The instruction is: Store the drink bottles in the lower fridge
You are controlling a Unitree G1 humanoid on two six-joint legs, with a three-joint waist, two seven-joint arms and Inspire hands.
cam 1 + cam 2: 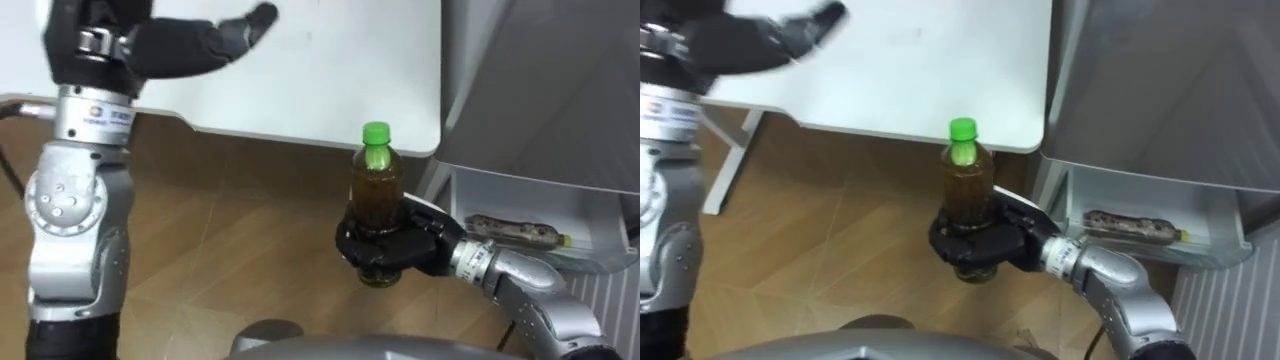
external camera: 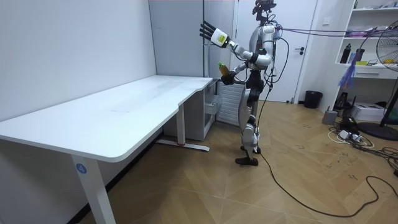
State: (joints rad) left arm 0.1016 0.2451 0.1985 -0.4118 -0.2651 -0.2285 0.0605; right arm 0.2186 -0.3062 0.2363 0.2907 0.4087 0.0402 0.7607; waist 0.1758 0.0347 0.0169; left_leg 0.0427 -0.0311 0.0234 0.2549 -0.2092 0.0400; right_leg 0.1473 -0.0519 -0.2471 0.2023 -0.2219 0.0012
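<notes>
Clasping upright bottle point(image 1: 377, 185), right hand point(image 1: 392, 250)

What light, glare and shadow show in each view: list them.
Left eye view: the white table is evenly bright, with no hard glare; the floor darkens in shadow just below its edge; the bottle in the right robot hand is well lit. Room view: soft, even light, with a faint shadow under the table.

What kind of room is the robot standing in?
Most likely an office or a lab room: it has a long white desk, shelves with a fan in front, and a grey fridge at the desk's end.
</notes>
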